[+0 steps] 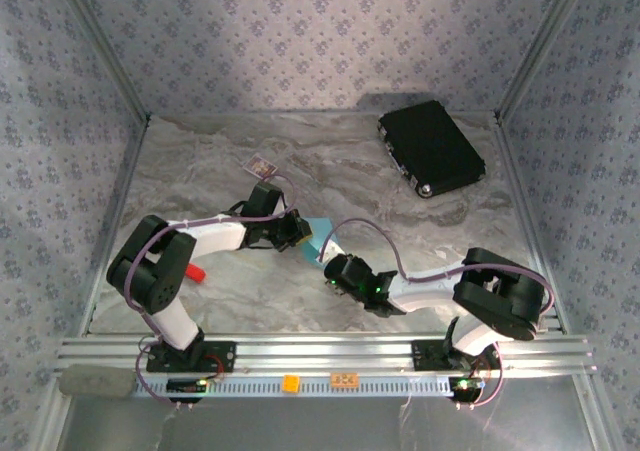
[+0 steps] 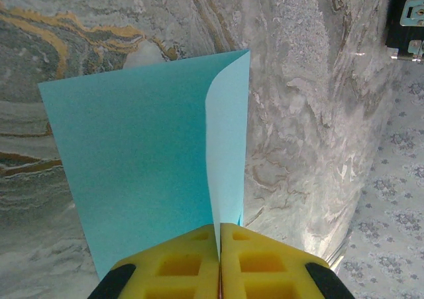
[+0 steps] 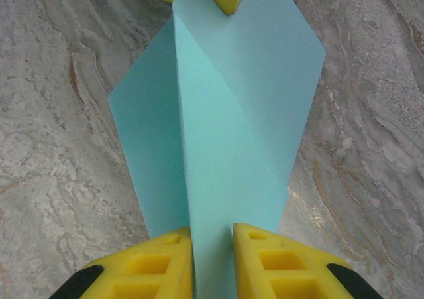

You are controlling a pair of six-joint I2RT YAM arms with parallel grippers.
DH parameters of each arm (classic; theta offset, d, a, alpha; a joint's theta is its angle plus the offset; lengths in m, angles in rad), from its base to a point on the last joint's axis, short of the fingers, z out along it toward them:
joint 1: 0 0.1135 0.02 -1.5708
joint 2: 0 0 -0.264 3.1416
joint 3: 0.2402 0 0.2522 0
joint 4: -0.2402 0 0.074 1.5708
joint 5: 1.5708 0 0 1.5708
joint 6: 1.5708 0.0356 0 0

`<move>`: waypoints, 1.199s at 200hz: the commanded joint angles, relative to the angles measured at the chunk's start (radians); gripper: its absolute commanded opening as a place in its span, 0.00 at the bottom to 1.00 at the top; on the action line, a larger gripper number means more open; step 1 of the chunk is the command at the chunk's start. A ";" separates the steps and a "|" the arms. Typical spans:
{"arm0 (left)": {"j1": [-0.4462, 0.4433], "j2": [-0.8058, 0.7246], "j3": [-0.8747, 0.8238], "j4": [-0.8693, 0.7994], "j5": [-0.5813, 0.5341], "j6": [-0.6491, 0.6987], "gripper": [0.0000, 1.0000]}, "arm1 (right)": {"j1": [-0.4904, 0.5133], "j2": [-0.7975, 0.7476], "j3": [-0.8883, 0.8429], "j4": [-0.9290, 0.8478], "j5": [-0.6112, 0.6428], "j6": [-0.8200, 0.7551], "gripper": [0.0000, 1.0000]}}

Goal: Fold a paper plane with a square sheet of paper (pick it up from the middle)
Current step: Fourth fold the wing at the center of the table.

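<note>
left tool (image 2: 219, 262) clenched on edge of the square sheet of paper (image 2: 132, 160), partly folded, mid-frame in top view over the surface (image 1: 200, 171). right tool (image 3: 212, 252) slightly parted, sheet between its jaws.

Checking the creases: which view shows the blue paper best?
Right wrist: the sheet of paper spans the frame, its folds clear. Left wrist shows one folded side up close; top external, a small sliver.

Both arms bend inward to face each other, left gripper (image 2: 219, 236) jaws pressed together, right gripper (image 3: 212, 236) jaws slightly parted.
</note>
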 commanded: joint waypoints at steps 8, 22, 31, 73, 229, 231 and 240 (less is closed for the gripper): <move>0.006 0.008 0.019 -0.020 0.019 0.017 0.08 | -0.006 0.006 -0.005 0.014 0.006 -0.016 0.21; 0.009 0.007 0.020 -0.020 0.019 0.019 0.08 | -0.008 0.005 -0.006 0.015 0.002 -0.016 0.18; 0.008 0.008 0.020 -0.021 0.018 0.019 0.08 | -0.009 0.004 -0.005 0.013 0.001 -0.015 0.17; 0.011 -0.018 0.011 -0.011 0.005 0.020 0.16 | -0.013 -0.001 -0.008 0.006 -0.005 0.007 0.09; 0.024 -0.198 -0.038 -0.089 -0.146 0.052 0.67 | -0.280 -0.033 0.022 0.024 -0.617 0.282 0.04; 0.024 -0.195 -0.038 -0.087 -0.143 0.050 0.67 | -0.280 -0.031 0.022 0.025 -0.614 0.281 0.04; 0.024 -0.181 -0.033 -0.074 -0.125 0.044 0.68 | -0.278 -0.031 0.023 0.026 -0.598 0.279 0.05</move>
